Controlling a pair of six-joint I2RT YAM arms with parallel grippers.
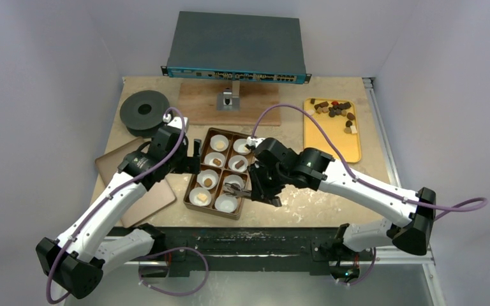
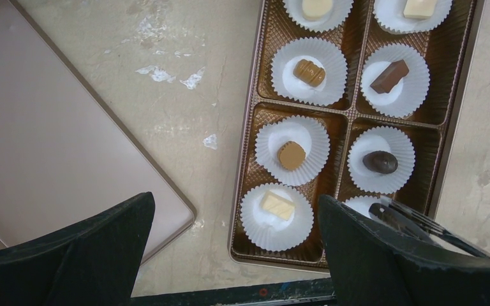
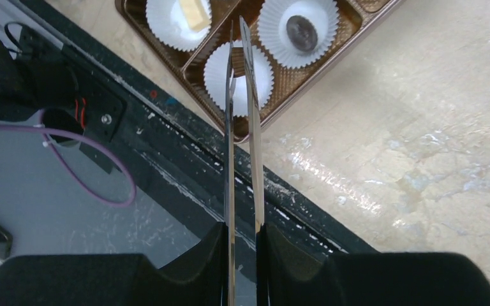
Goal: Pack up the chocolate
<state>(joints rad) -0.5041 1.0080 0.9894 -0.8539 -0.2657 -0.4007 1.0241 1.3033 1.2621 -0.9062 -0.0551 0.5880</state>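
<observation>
Plainly the risk now lies with the last white paper cup (image 3: 261,80). The right fingers (image 3: 252,159), two long thin blades, hang right over it in the near corner of the box (image 2: 247,178). If they go lower or swing sideways, their tips could catch the fluted paper and tip or drag the cup out of its compartment. A second hazard is the two arms crowding one another, since the left fingers (image 2: 102,255) hover beside the left side of the box. The right blades stand almost pressed together with only a slit between them, and a brown chocolate is pinched between their tips; whether they touch the cup I cannot tell. The left fingers are spread wide and hold nothing. As for the chocolate (image 2: 291,155), seven pieces sit one to a cup in the box and the near corner cup looks bare. More pieces lie on the yellow tray (image 1: 348,150) at the far right of the worktop (image 1: 319,204), but I judge no piece is left to fetch.
</observation>
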